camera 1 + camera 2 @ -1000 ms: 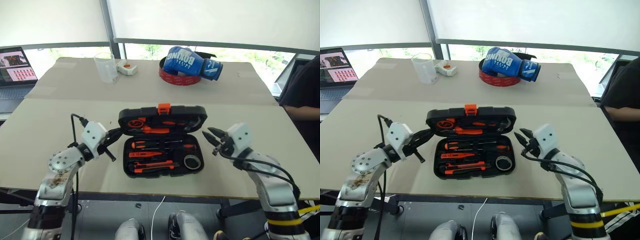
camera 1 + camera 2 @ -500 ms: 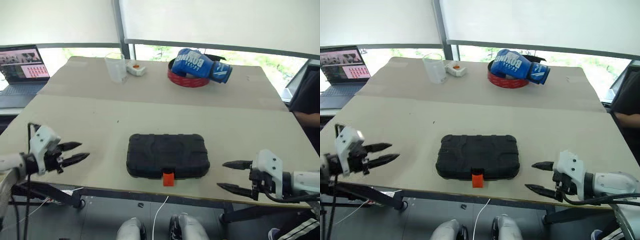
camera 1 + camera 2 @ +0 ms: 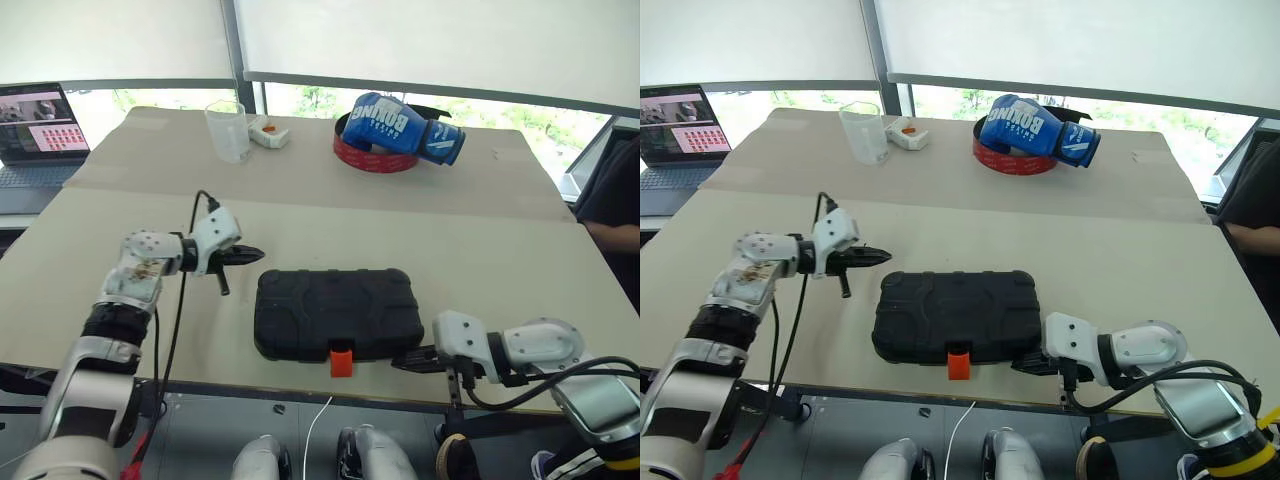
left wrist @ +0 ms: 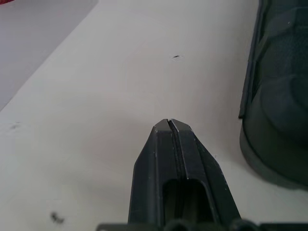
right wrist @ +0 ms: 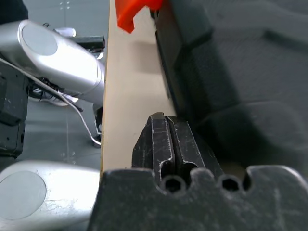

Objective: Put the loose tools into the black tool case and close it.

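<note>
Black tool case [image 3: 334, 312] lies flat and shut in the middle of the table, no tools lie loose, so I think only its orange latch [image 3: 342, 359] at 6 o'clock needs checking, while my left gripper [image 3: 252, 255] and right gripper [image 3: 402, 365] are pinched shut on nothing.

Beige table [image 3: 480, 240], drawn white blinds [image 3: 430, 40], daylit windows (perhaps greenery outside)

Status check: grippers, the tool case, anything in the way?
Left gripper shut, empty, off the case's far-left corner. Right gripper shut, empty, at its near-right corner. Black tool case closed, orange latch sticking out. Nothing in the way.
</note>
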Tool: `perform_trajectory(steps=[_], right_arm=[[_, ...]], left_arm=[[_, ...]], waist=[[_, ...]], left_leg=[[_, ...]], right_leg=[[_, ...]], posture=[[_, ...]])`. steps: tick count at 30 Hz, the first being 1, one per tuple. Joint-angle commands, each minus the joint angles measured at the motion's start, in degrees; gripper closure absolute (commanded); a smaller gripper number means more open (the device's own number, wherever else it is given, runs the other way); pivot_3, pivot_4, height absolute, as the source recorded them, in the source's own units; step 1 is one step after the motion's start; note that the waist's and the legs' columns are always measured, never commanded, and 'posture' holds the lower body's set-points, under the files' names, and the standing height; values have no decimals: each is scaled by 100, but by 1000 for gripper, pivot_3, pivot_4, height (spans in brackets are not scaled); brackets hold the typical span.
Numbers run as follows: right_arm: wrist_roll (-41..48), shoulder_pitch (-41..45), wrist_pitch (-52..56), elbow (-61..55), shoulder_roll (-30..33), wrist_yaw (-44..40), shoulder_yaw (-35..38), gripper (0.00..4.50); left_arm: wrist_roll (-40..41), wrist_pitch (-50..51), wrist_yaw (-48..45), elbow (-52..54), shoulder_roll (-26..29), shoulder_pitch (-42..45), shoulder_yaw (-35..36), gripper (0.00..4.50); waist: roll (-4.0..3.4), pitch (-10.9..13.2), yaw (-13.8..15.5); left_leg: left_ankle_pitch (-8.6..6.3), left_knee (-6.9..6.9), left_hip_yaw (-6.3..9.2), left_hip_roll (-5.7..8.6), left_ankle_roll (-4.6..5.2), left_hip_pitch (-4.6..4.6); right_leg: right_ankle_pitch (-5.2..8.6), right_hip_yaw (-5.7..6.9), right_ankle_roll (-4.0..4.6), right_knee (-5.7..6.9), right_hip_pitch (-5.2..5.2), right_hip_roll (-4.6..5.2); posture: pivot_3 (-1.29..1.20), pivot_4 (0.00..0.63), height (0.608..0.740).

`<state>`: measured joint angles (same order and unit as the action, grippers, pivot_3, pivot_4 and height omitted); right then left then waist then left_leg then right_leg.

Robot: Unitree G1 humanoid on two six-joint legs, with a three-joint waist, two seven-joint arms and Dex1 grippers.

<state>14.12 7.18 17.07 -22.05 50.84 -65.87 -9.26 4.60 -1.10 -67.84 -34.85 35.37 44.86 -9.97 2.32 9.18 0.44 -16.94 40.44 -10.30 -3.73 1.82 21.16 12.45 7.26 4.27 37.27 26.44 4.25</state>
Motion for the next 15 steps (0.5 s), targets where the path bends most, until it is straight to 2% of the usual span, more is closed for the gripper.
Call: perform_trajectory(steps=[1, 6, 9, 15], right_arm=[[-365, 458, -24, 337, -248, 484, 3, 4469], [-848, 1059, -129, 1094, -730, 1249, 88, 4469], [-800, 1190, 10, 1357, -777, 1325, 246, 4469], [26, 686, 407, 698, -440, 760, 798, 4469]], left_arm=[[24, -157, -509, 193, -7, 47, -131, 4500], [175, 78, -1324, 1125, 302, -514, -322, 4500], [122, 52, -1152, 1356, 521, -643, -77, 4500], [1198, 1953, -1394, 2489, 707, -324, 390, 4500]], waist=[[2, 1, -34], [8, 5, -146], [7, 4, -125], [7, 5, -61]], left_leg=[[0, 6, 0, -3, 0, 0], [-3, 36, 1, -12, 1, -9], [-2, 36, 2, -12, -1, -6], [4, 46, 3, -10, -2, 23]], right_leg=[[-1, -1, -2, 5, 0, 1], [0, -14, -3, 64, 4, 14], [3, -17, 2, 77, 15, 15], [8, -13, 10, 79, 34, 9]], posture=[[0, 150, 714], [0, 150, 714], [0, 150, 714], [0, 150, 714]])
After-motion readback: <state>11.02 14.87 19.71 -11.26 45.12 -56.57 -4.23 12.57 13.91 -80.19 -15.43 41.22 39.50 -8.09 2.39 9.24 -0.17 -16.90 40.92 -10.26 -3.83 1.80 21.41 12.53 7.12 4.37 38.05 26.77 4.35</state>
